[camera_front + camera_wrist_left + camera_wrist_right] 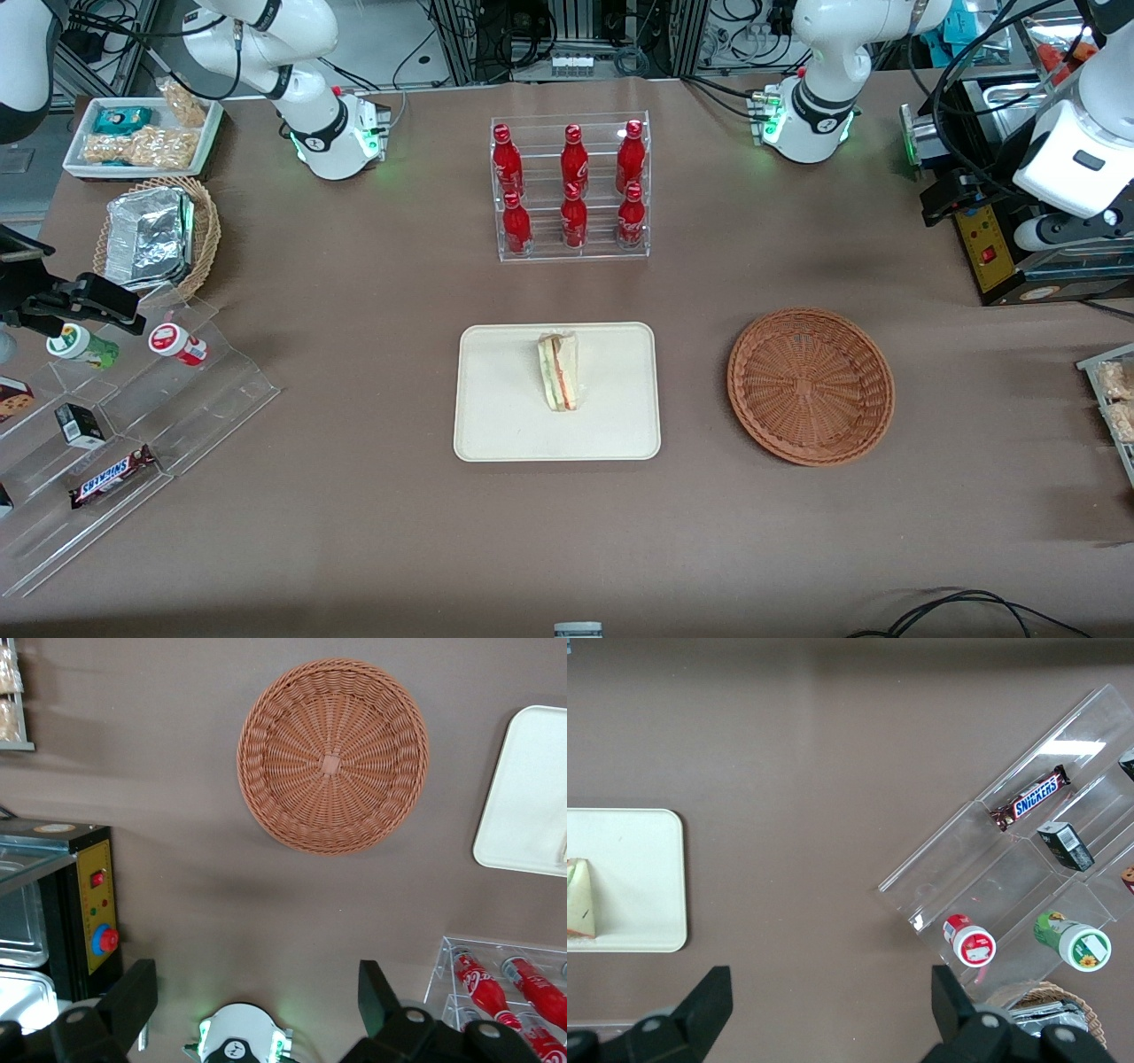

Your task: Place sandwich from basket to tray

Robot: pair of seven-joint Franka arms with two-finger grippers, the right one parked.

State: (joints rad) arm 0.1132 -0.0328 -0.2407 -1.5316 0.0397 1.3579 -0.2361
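Wrapped sandwich (558, 372) lies on tray (496, 425); gripper (257, 1001) spread wide above table.

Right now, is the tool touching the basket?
Apart. In the left wrist view the tool hangs open high above the table, brown cloth showing between its fingers and the empty basket. The sandwich already lies on the tray.

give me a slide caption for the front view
Sandwich lies on the tray, basket is empty, open gripper is high above the table.

Brown-clothed table (354, 372) — cabled racks (585, 35)
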